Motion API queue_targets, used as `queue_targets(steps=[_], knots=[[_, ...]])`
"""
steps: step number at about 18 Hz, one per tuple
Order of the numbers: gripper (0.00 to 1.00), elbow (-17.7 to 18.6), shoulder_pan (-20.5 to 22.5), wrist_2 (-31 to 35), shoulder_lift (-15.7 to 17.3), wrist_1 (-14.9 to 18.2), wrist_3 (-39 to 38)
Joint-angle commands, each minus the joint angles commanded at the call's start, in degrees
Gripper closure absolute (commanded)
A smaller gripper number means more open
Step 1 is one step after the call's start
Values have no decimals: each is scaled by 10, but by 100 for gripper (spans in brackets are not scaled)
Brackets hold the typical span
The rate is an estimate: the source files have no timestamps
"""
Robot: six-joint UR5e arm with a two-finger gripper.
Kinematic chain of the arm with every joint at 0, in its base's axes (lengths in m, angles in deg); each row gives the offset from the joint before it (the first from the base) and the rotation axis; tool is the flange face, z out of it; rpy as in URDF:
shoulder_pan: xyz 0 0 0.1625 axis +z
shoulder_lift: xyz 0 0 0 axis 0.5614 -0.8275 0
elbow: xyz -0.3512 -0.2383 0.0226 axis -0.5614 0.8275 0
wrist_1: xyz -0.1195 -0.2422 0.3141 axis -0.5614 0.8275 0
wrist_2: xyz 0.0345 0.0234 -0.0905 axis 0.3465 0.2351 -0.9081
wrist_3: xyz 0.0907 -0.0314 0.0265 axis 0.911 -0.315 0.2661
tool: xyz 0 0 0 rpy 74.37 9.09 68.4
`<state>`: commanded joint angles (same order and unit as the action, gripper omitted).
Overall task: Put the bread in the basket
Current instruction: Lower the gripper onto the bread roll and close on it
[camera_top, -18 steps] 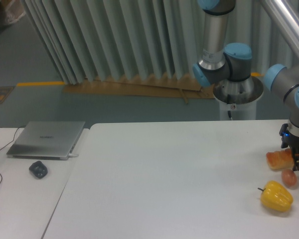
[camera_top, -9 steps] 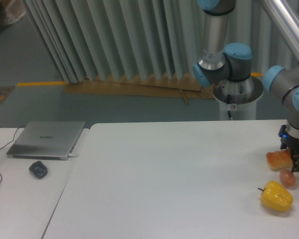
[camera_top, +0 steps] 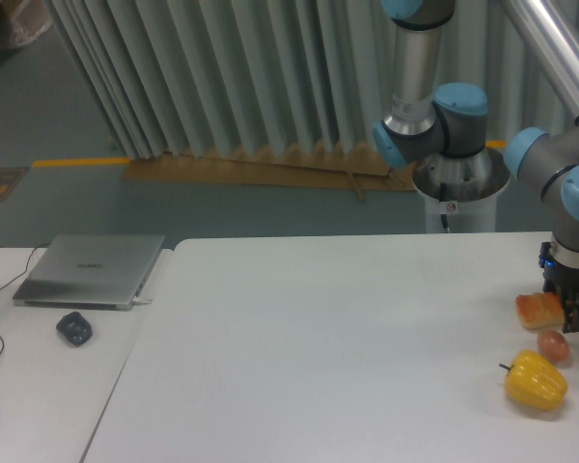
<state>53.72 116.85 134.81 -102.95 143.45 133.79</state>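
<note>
Golden-brown and glossy, the ridged bread roll (camera_top: 538,311) is lying near the white counter's (camera_top: 347,338) right edge, its long axis running left to right. The black gripper (camera_top: 571,311) is sitting open at its right end. A small brownish egg (camera_top: 553,345) and yellow bell pepper (camera_top: 536,380) are resting just in front.

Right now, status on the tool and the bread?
Tool down at the bread, right table edge; open. Bread on the table. Egg and yellow pepper close in front. Basket not visible.
</note>
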Motion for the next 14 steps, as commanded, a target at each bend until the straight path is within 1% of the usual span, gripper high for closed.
queue_targets(steps=[1, 4, 5, 6, 9, 12, 13, 14], knots=[[23, -1, -5, 4, -1, -1, 0], [23, 0, -5, 4, -3, -1, 0], [34, 0, -5, 5, -3, -2, -1], [37, 0, -5, 6, -3, -1, 0], [54, 1, -5, 7, -3, -2, -2], [63, -1, -5, 7, -3, -1, -6], [69, -3, -5, 8, -3, -1, -5], [71, -3, -4, 8, -3, 0, -3]])
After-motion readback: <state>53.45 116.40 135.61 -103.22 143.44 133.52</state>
